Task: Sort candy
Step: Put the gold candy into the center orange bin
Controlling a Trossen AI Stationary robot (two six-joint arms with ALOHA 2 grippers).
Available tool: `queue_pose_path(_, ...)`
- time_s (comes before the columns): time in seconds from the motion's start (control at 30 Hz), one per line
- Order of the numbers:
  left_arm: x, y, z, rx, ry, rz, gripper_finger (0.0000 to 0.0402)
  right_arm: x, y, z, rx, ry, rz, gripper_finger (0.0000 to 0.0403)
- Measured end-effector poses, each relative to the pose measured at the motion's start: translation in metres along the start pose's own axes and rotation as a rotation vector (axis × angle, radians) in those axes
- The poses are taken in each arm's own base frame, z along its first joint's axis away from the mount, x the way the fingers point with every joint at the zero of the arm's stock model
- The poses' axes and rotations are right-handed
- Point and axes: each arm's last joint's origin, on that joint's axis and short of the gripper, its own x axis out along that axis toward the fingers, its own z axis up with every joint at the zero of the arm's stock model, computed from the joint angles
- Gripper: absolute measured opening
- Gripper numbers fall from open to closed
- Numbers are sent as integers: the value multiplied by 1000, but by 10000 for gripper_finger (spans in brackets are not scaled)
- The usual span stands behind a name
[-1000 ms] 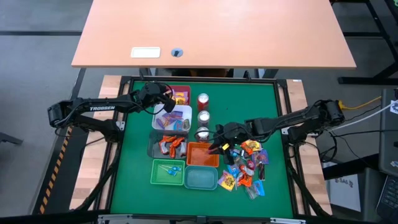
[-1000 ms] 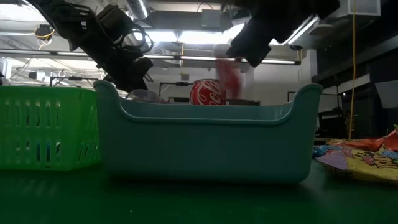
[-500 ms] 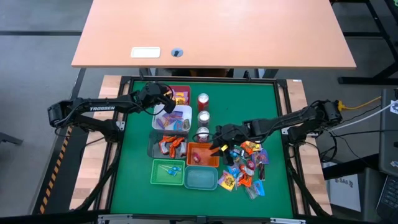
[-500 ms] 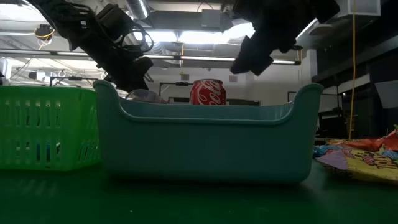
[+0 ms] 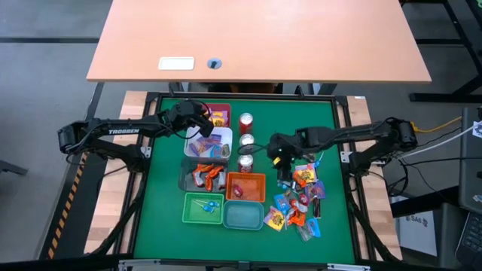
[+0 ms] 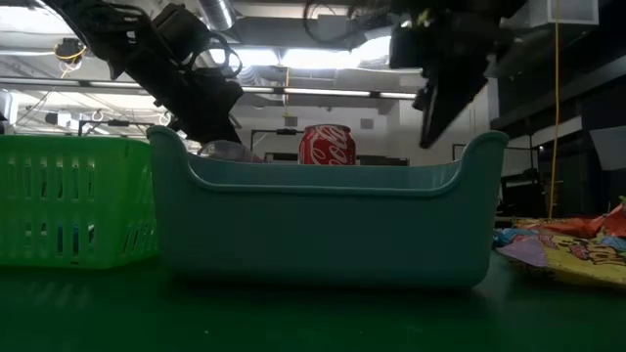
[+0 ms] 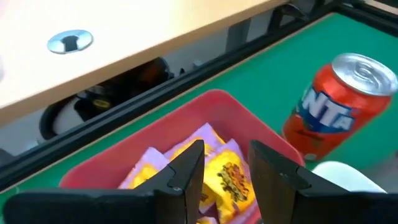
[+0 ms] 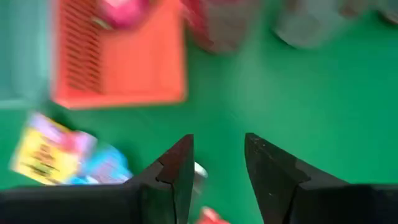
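The candy is a heap of small, bright wrapped sweets (image 5: 300, 203) lying on the green mat at the near right. More sweets lie in the bins. My right gripper (image 5: 280, 159) hangs open above bare mat, between the cans and the heap, with nothing between its fingers (image 8: 217, 171). A pink-red sweet (image 8: 121, 11) lies in the orange bin (image 5: 245, 187) beside it. My left gripper (image 5: 205, 124) stands open over the red bin (image 7: 205, 118) at the far left. Yellow and purple sweets (image 7: 227, 177) lie in that bin below its fingers.
Three cans (image 5: 246, 141) stand in a row at mid-table, an orange one (image 7: 342, 112) nearest the red bin. White (image 5: 213, 143), grey (image 5: 202, 175), green (image 5: 203, 208) and teal (image 5: 242, 217) bins crowd the near left. Bare mat lies far right and along the left edge.
My right gripper has let go of a red sweet over the orange bin. It then swung toward the table's far edge and a little right, tipping to point more steeply down. The sweet no longer hangs from it.
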Motion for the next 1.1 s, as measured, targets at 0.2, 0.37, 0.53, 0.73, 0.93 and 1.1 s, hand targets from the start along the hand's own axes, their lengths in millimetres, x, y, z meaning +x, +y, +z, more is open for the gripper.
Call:
queue_pose_path(0.2, -1, -5, -1, 10, 6, -27, 114, -5, -33, -20, 75, 203, -180, 138)
queue_pose_path(0.37, -3, -8, -2, 17, 6, -39, 114, -5, -62, -41, 184, 264, -219, 138)
queue_pose_path(0.53, -3, -9, -3, 19, 7, -43, 114, 2, -84, -67, 314, 329, -237, 138)
queue_pose_path(0.73, -3, -9, -3, 19, 7, -43, 114, 14, -96, -97, 449, 427, -256, 138)
queue_pose_path(0.93, -3, -9, -3, 19, 7, -42, 114, 21, -95, -109, 503, 469, -264, 138)
queue_pose_path(1.1, -3, -9, -3, 19, 7, -42, 114, 28, -95, -114, 514, 443, -269, 138)
